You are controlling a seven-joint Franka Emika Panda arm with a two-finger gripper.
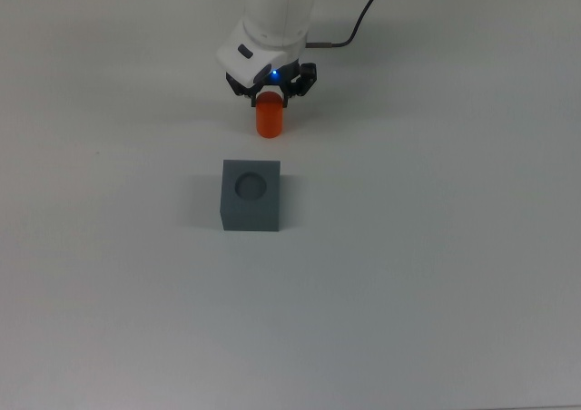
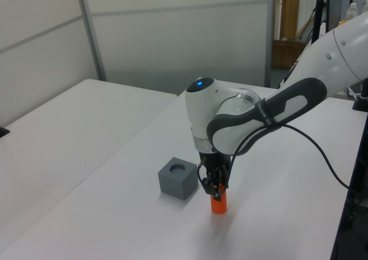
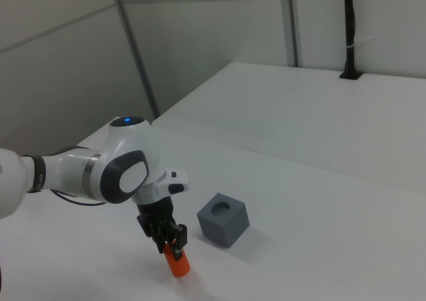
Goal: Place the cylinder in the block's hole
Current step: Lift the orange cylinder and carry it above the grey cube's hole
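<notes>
1. Jaws (image 1: pixel 270 93) set down over the top of the cylinder (image 1: pixel 269 122), narrowed to either side of it in the top view and the left view; no visible gap between the fingers and the orange surface, so likely gripping it, though real pressure cannot be told.
2. Cylinder (image 2: pixel 218 203) upright on the counter (image 1: pixel 436 247), or barely off it (contact with the surface not clear), near the block (image 1: pixel 251 195) but apart from it, on the far side in the top view.
3. Block's hole (image 1: pixel 251 186) empty and facing up, so the carry and the drop still to come.
4. Risk of slip: smooth rounded body held only near its top, apt to swing or tilt once lifted.
5. Risk at the hole: a tilted cylinder (image 3: pixel 176 262) liable to catch on the rim, jam, or nudge the loose block (image 3: pixel 223 219) aside.
6. Risk on the way over: too low a lift and a knock against the block's (image 2: pixel 179 178) side.
</notes>
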